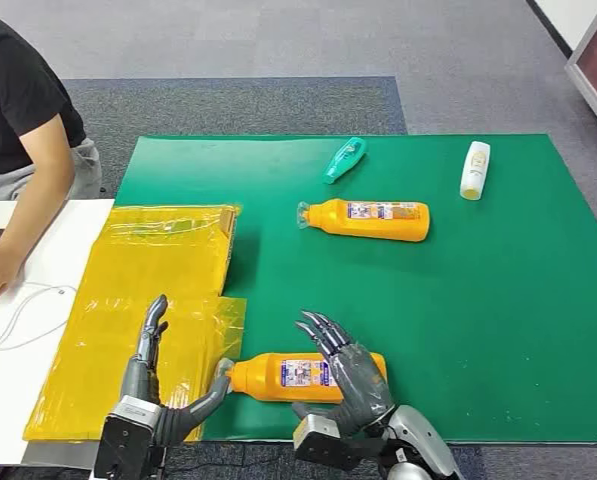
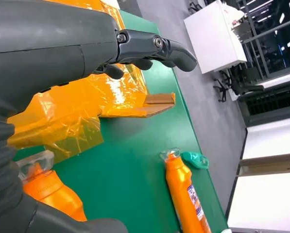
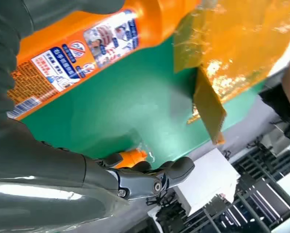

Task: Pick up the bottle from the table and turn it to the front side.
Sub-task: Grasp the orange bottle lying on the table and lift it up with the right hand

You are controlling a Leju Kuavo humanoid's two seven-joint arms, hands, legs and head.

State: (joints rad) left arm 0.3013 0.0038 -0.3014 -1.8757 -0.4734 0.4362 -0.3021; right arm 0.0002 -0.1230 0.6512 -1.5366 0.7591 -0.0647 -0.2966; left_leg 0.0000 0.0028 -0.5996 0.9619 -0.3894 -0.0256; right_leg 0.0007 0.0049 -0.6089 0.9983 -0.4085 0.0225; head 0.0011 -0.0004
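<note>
An orange bottle (image 1: 295, 376) lies on its side near the green mat's front edge, with its clear cap (image 1: 223, 371) pointing left and its label (image 3: 77, 51) facing up. My right hand (image 1: 349, 377) is spread over the bottle's base end, fingers apart and extended past it, not closed around it. My left hand (image 1: 153, 392) sits to the left of the cap, fingers straight and pointing away over the yellow wrap. Its thumb (image 1: 208, 399) reaches close to the cap (image 2: 36, 164). Whether either hand touches the bottle is unclear.
A second orange bottle (image 1: 367, 219), a teal bottle (image 1: 345, 158) and a white bottle (image 1: 474, 169) lie farther back on the green mat (image 1: 468, 330). Yellow-wrapped cardboard (image 1: 159, 270) lies at left. A person's arm (image 1: 23, 200) rests on the white table (image 1: 16, 370).
</note>
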